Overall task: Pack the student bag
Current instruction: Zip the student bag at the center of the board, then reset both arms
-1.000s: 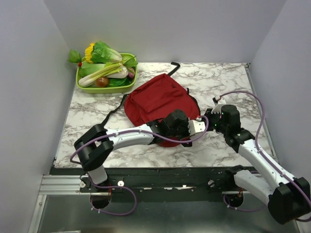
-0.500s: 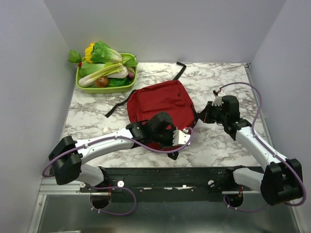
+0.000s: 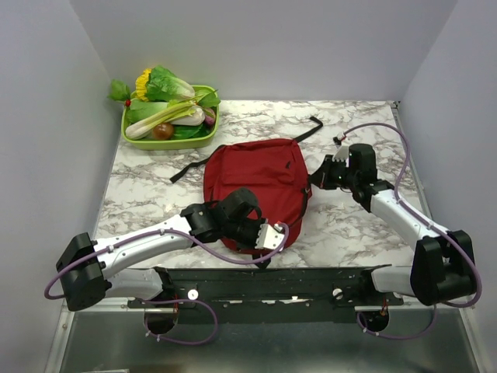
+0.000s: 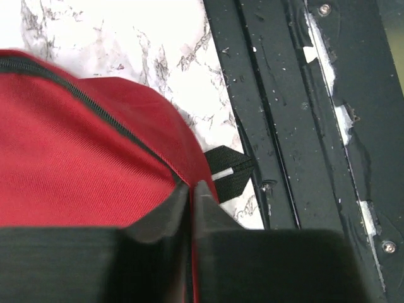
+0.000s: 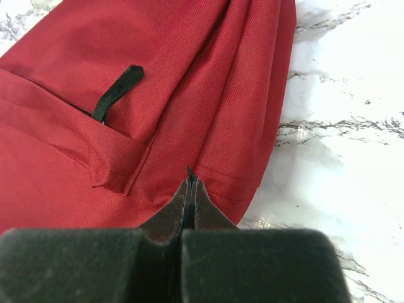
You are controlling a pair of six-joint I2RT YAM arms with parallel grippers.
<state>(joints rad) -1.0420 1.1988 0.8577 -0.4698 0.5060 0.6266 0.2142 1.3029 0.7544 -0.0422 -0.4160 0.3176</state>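
Note:
The dark red student bag (image 3: pixel 256 171) lies flat in the middle of the marble table. My left gripper (image 3: pixel 262 245) is at its near edge. In the left wrist view the jaws (image 4: pixel 190 187) are shut on the bag's (image 4: pixel 63 177) red edge by the black zipper trim, with a black strap end (image 4: pixel 230 175) just beyond. My right gripper (image 3: pixel 314 180) is at the bag's right edge. In the right wrist view it (image 5: pixel 189 173) is shut on a thin black bit at the edge of the bag (image 5: pixel 158 63). A black pull tab (image 5: pixel 117 91) lies by the pocket.
A green tray (image 3: pixel 167 143) heaped with vegetables stands at the back left. Black straps trail off the bag at its left (image 3: pixel 189 167) and back right (image 3: pixel 305 129). The black rail (image 3: pixel 272 276) runs along the table's near edge, close under the left gripper (image 4: pixel 303 126).
Both grippers have kept hold while the bag swung round and slid nearer the front edge. The left arm drew back to the left and near; the right gripper moved farther back.

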